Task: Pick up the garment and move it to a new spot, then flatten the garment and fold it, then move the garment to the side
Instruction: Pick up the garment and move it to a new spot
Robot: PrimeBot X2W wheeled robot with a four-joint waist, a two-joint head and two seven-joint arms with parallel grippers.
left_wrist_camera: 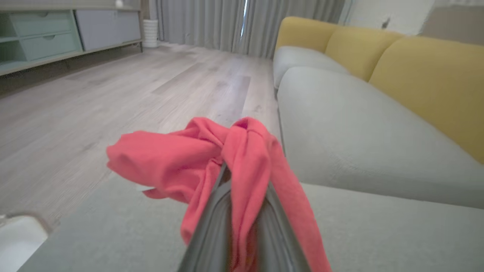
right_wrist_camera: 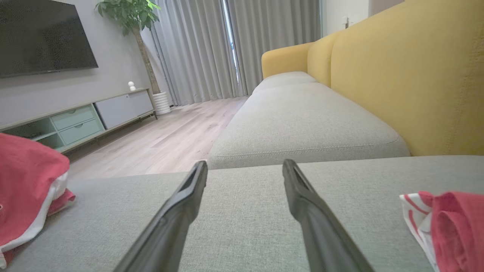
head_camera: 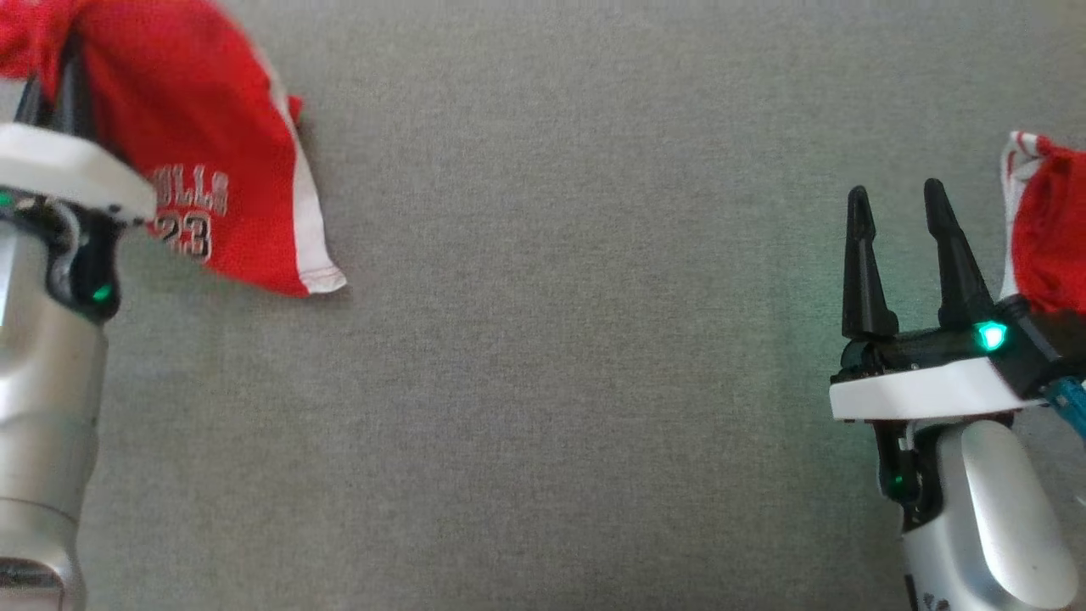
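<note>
Soft, light and limp, the garment (head_camera: 221, 170) is clamped in the left gripper's (left_wrist_camera: 245, 181) fingers over the sofa cushion's (head_camera: 551, 382) far left corner; the right gripper's (head_camera: 896, 191) fingers are spread, empty, over its right side. For flattening, the free hem corner (head_camera: 327, 284) should be taken

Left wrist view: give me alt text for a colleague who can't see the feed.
The left pincer is shut on a bunched red garment, holding it over a grey sofa cushion. Wooden floor and yellow backrests lie beyond.

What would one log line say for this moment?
left gripper: shut on red garment | right gripper: open, empty | surface: grey cushion
</note>
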